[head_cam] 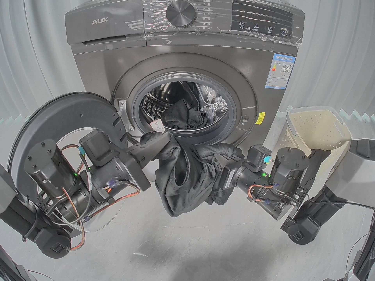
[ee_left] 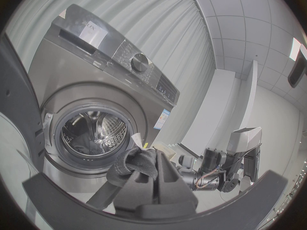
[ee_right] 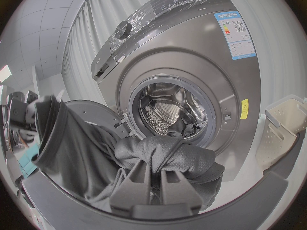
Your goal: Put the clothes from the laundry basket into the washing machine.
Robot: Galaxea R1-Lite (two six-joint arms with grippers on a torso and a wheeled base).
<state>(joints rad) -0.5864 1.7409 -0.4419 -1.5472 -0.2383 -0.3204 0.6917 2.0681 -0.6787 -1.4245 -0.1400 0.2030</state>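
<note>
A dark garment (head_cam: 183, 180) hangs slung between the two arms right in front of the washing machine (head_cam: 187, 55), just below the mouth of the drum (head_cam: 183, 98). The left gripper (head_cam: 162, 137) is pinched tight on one edge of the fabric, next to a white tag (head_cam: 157, 125), at about 10 o'clock of the hanging cloth. The right gripper (ee_right: 155, 170) is clamped on a bunched fold of the mesh material at about 3 o'clock of it. The slack between them sags toward the floor (head_cam: 195, 246). The door (head_cam: 58, 114) stands swung wide at 9 o'clock of the opening, and other dark clothes (head_cam: 181, 116) lie inside the drum. The cream laundry basket (head_cam: 316, 133) sits on the floor at 3 o'clock of the machine; whether anything is left in it cannot be told. The step in hand looks like the loading itself: the garment is out of the basket and lifted, but not yet past the rim. The next move probably calls for letting go with the right gripper while the left keeps its hold. If released too early, the low loop could drape over the rim or slide to the floor.
</note>
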